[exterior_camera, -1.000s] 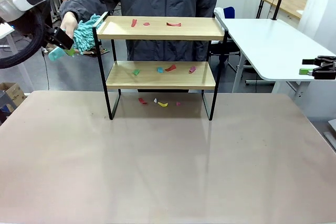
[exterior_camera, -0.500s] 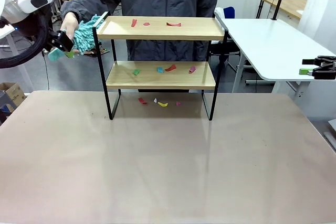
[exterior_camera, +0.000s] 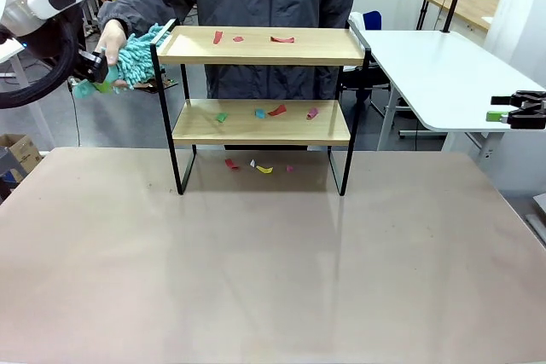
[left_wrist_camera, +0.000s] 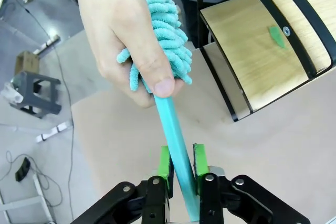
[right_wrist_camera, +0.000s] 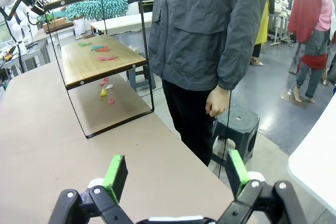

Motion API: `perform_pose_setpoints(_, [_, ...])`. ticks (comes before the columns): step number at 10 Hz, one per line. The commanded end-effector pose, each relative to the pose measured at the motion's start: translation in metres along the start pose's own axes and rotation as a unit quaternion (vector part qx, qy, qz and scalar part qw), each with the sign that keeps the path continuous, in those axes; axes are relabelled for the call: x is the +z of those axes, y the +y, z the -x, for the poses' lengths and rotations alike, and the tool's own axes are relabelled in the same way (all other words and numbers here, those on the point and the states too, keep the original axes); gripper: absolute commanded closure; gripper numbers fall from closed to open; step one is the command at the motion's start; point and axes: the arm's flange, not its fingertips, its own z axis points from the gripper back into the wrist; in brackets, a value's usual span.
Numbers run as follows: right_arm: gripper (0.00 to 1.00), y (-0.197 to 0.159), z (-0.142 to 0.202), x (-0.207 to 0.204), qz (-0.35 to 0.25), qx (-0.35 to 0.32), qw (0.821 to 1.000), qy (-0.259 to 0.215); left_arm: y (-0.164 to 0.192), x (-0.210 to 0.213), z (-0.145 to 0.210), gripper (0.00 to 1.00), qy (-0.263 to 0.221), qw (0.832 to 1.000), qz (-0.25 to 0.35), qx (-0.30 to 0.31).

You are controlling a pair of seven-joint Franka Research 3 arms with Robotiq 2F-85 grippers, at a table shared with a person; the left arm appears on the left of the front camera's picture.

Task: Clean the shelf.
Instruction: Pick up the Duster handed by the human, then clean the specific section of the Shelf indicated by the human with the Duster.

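the left pincer [left_wrist_camera: 181,165] is clenched on the teal handle of a fluffy duster [left_wrist_camera: 160,19], its head gripped by a person's hand [left_wrist_camera: 123,45], left of the shelf [exterior_camera: 256,47] standing upper centre on the worktop [exterior_camera: 273,270]; the right pincer [right_wrist_camera: 176,174] gapes released, far right.

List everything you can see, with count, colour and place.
Shelf: one, light wood with black frame, on the table's far side.
Table: one, beige, under the shelf.
Scraps: three red, top board; four mixed, lower board; about four mixed, table beneath the shelf.
Duster: one, teal, left of the top board.
Side table: one, white, far right.
Person's hand: one, on the duster's head.
Left gripper: one, black, shut on the duster's handle.
Right gripper: one, black, open, far right.
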Motion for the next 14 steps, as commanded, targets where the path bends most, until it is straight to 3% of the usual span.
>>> perform_pose_setpoints(1, [0.00, 0.0002, -0.0017, -0.0007, -0.001, 0.007, 1.000, -0.001, -0.0001, 0.0046, -0.0032, 1.00, 0.006, 1.000, -0.012, 0.019])
perform_pose_setpoints(7, [0.00, 0.0002, -0.0017, -0.0007, -0.001, 0.007, 1.000, -0.001, 0.0042, 0.0074, -0.0005, 1.00, -0.010, 0.997, -0.042, 0.062])
perform_pose_setpoints(8, [0.00, 0.0002, -0.0017, -0.0007, -0.001, 0.007, 1.000, -0.001, 0.0047, 0.0034, -0.0012, 1.00, 0.003, 0.999, -0.016, 0.031])
perform_pose_setpoints(14, [0.00, 0.0002, -0.0017, -0.0007, -0.001, 0.007, 1.000, -0.001, 0.0047, 0.0034, -0.0012, 1.00, 0.003, 0.999, -0.016, 0.031])
